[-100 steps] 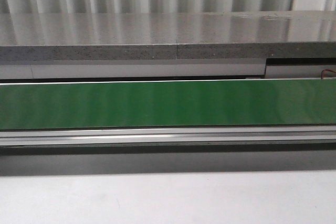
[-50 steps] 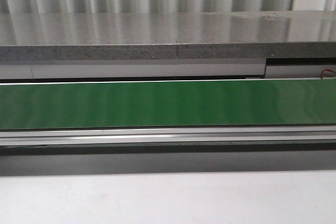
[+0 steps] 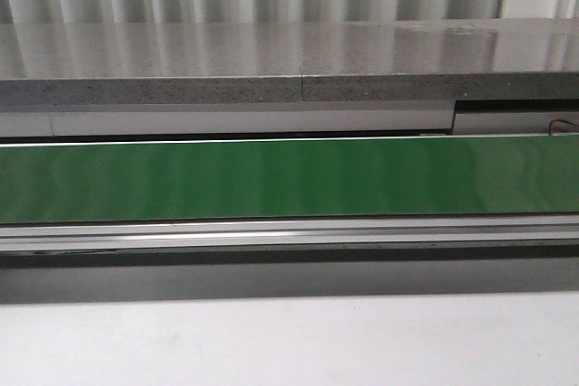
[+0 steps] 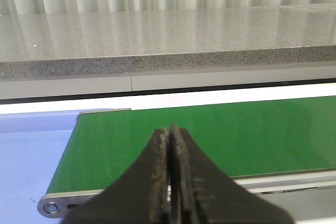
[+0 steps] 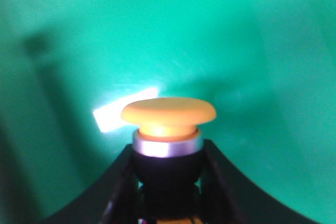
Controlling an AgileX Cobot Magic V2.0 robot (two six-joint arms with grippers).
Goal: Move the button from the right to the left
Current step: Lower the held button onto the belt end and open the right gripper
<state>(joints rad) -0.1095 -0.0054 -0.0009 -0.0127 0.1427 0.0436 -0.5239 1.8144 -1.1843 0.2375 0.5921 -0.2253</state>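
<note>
The button (image 5: 168,111) shows only in the right wrist view: a round yellow-orange head on a silver ring and a dark body. My right gripper (image 5: 167,153) is shut on its body, one finger on each side, and holds it close over a glossy green surface (image 5: 236,40). My left gripper (image 4: 171,128) is shut and empty, above the near edge of the green belt (image 4: 252,129) by the belt's left end. The front view shows the green belt (image 3: 289,178) bare, with neither gripper nor the button in it.
A grey speckled stone ledge (image 3: 289,61) runs behind the belt, with a curtain behind it. A metal rail (image 3: 289,232) edges the belt's near side, before a white table (image 3: 289,341). A blue surface (image 4: 26,156) lies past the belt's left end.
The front view has shifted very slightly to the left; nothing on the belt has changed.
</note>
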